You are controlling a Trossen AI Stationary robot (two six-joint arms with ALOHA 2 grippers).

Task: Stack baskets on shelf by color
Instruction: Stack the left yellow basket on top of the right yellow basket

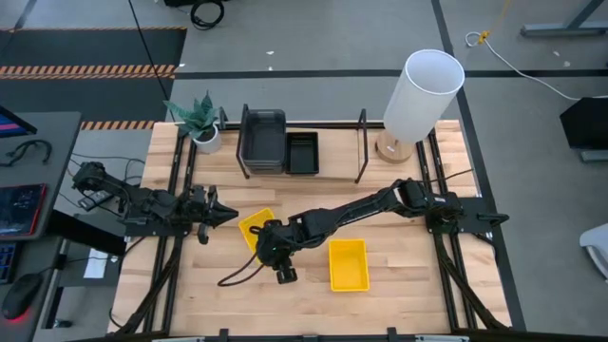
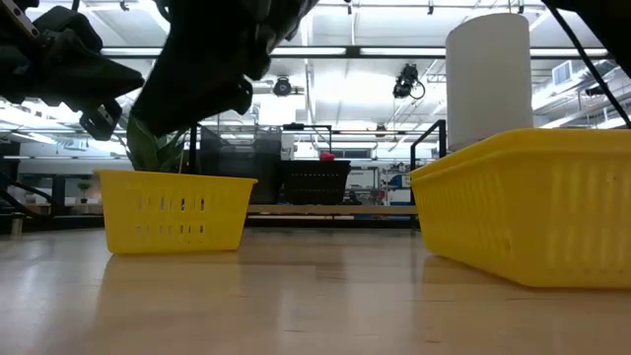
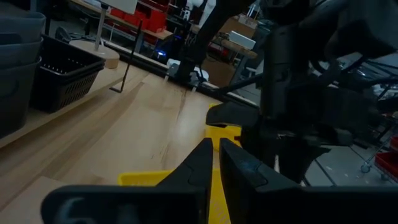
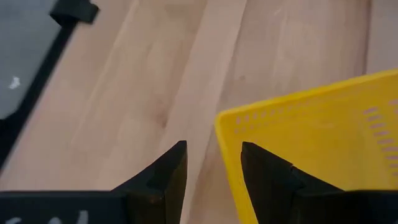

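Fingers (image 4: 258,171) seemingly above yellow basket (image 4: 317,149) rim, unseen from high view.

The right arm is reaching in from three o'clock across the middle of the table, its elbow raised and its wrist bending down near the centre. The right gripper (image 4: 213,171) is pointing at the tabletop with its two dark fingers (image 4: 163,177) standing apart. The left arm is lying low along the nine o'clock side, stretching toward the centre. The left gripper (image 3: 214,155) is aiming toward three o'clock, its fingers (image 3: 194,167) pressing nearly together and holding nothing.
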